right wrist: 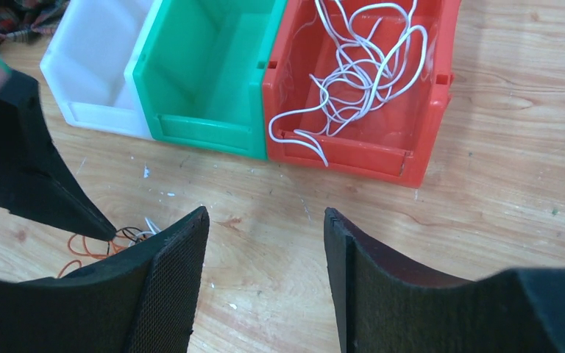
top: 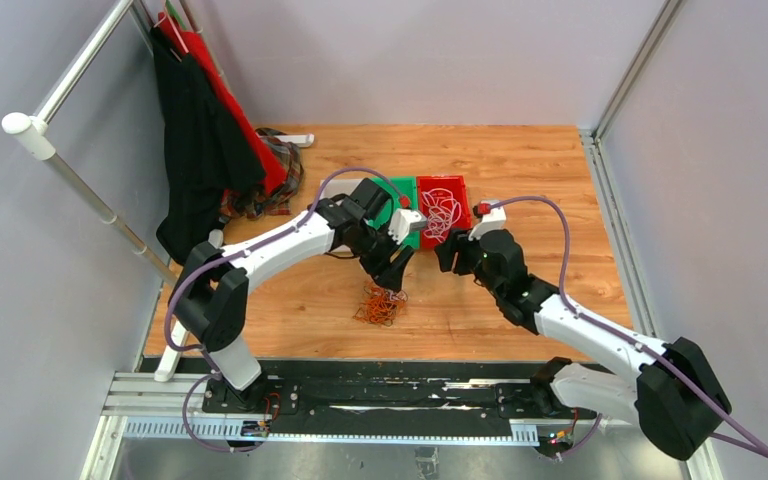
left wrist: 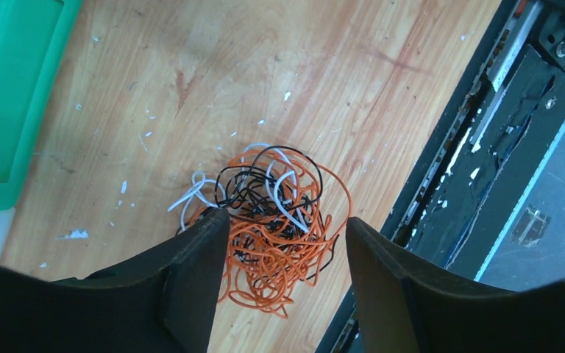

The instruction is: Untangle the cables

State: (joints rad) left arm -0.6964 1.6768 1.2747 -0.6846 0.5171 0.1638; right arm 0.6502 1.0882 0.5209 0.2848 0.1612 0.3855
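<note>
Wooden table (top: 520,170) fills the workspace, with a white bin (right wrist: 88,66), a green bin (right wrist: 206,73) and a red bin (right wrist: 419,88) in a row at the far side. The cables (left wrist: 279,250), a knot of orange, black and white, lie on the bare wood nearer the arm bases. A few white strands (right wrist: 338,95) lie in the red bin. The left gripper (left wrist: 285,220) hangs over the knot, jaws apart and holding nothing. The right gripper (right wrist: 265,213) hovers near the bins, jaws also apart and empty. The step looks like picking one strand out. It would go best if the left gripper took the white loop (left wrist: 191,195) sticking out at the knot's edge, pinched only that, and lifted slowly. Meanwhile the right gripper could pin the rest so the whole clump does not rise with it.
</note>
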